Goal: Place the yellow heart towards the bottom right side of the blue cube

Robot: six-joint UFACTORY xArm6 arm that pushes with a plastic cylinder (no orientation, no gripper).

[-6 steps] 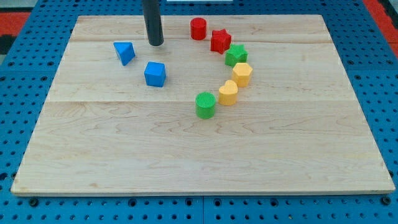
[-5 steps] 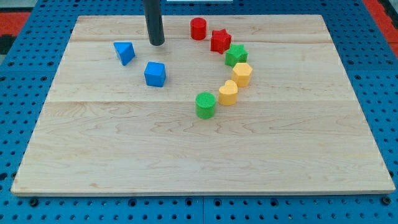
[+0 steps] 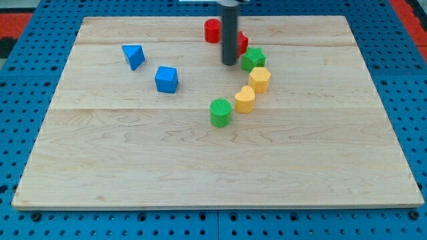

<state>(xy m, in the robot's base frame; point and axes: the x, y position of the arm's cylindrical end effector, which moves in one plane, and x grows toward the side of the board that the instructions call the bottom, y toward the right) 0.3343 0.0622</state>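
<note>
The yellow heart [image 3: 245, 99] lies right of centre on the wooden board [image 3: 200, 167]. The blue cube [image 3: 166, 79] sits to its left, a good gap away. My tip [image 3: 229, 63] stands just left of the green star [image 3: 253, 59] and above the yellow heart, apart from it. The rod hides part of the red star [image 3: 241, 41].
A yellow hexagon [image 3: 259, 79] touches the heart's upper right. A green cylinder [image 3: 220, 112] sits at the heart's lower left. A red cylinder [image 3: 212, 30] is at the view's top. A blue triangle [image 3: 133, 56] lies up-left of the cube.
My tip has moved from above the blue cube to the view's right and slightly down, to beside the green star. No block has moved.
</note>
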